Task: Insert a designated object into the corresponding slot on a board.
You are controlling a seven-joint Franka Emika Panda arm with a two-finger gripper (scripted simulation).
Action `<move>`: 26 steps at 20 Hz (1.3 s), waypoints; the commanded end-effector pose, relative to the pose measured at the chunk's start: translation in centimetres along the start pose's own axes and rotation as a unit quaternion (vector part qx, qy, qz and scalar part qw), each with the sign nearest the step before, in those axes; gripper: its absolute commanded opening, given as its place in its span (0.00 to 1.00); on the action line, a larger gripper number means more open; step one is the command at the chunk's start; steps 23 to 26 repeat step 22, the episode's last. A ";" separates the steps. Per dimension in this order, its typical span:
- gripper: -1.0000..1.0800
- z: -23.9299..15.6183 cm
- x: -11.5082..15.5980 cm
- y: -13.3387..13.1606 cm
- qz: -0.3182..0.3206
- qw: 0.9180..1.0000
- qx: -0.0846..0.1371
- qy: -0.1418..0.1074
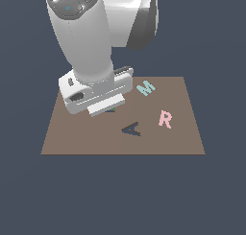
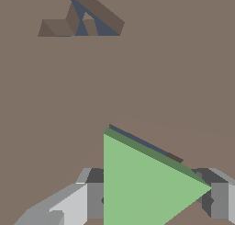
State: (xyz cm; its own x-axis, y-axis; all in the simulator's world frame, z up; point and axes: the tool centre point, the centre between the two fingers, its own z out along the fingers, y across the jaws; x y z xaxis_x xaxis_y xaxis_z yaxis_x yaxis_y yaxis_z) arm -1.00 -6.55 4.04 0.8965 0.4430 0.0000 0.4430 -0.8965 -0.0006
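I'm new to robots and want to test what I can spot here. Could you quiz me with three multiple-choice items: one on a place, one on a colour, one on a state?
1. Where is the pink R?
A. on the board
B. off the board
C. in the gripper

2. What colour is the M?
A. yellow
B. teal
C. red

3. What is between the fingers?
A. nothing
B. the M
C. the triangle

Answers: 1 A, it lies on the brown surface; 2 B, it is pale blue-green; 3 C, the wrist view shows the fingers flanking it.
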 end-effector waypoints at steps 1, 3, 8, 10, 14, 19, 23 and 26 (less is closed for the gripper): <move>0.00 0.0 0.0 0.1 -0.001 1.000 0.000 0.000; 0.00 0.0 0.0 0.1 -0.003 1.000 0.000 0.000; 0.00 0.4 0.0 0.1 -0.002 1.000 0.000 0.000; 0.00 0.8 0.0 0.1 -0.003 1.000 0.000 0.000; 0.96 1.0 0.0 0.2 -0.003 1.000 0.000 0.000; 0.96 1.0 0.0 0.2 -0.003 1.000 0.000 0.000; 0.96 1.0 0.0 0.2 -0.003 1.000 0.000 0.000; 0.96 1.0 0.0 0.2 -0.003 1.000 0.000 0.000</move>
